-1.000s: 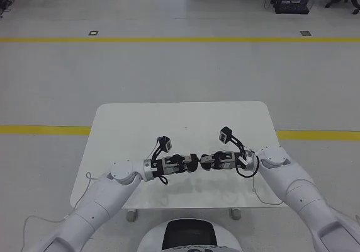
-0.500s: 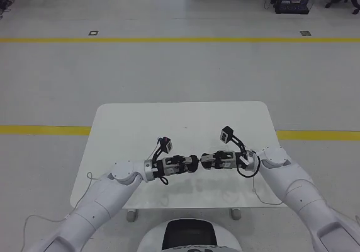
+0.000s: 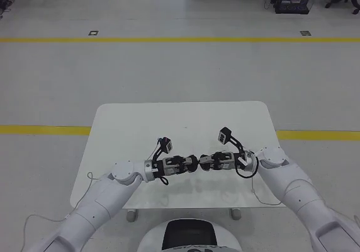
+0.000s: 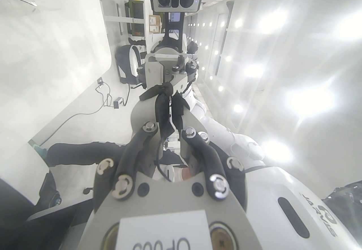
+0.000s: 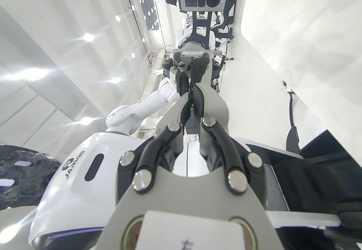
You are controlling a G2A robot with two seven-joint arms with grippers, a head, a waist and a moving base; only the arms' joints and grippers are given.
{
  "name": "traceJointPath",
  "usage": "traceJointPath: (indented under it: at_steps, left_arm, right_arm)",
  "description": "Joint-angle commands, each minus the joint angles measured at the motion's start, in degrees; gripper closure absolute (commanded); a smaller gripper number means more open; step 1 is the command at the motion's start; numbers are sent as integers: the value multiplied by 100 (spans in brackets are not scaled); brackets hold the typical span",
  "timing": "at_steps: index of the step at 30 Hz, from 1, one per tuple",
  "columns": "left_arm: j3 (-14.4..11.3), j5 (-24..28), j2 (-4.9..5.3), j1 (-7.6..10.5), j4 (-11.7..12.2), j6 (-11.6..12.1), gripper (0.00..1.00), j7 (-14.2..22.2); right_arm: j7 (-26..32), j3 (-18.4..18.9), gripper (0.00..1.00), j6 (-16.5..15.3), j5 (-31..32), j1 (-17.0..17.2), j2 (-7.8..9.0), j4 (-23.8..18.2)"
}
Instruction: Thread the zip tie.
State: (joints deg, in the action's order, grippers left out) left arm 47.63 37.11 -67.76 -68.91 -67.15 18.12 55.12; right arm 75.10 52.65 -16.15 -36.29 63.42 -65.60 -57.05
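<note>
Both the left gripper [image 3: 195,162] and the right gripper [image 3: 205,161] clamp the black zip tie [image 4: 162,109] between their meeting tips, above the table [image 3: 180,120] midway toward its near edge; we judge that a skewed pull could slip the strap free.

Top cam high, down on table [image 3: 180,120]; wrist cams close, head-on, both on left gripper [image 4: 165,95] & right gripper [image 5: 193,89].
</note>
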Motion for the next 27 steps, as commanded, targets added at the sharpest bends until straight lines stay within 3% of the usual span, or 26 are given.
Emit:
traceJointPath:
  at_steps: [1,11,25,27]
  left_arm:
    - [-3,-3,1,1,0,1,95,-3]
    - [-16,4,9,-3,-9,17,93,-12]
    - [-41,11,17,4,-12,9,100,-9]
    - [-46,13,17,7,-2,17,100,-13]
  right_arm:
    - [0,9,100,-17,-8,5,-3,0]
    - [51,37,100,-11,23,28,-12,-17]
    - [58,49,99,24,50,23,-38,10]
    - [54,56,0,46,46,23,-41,13]
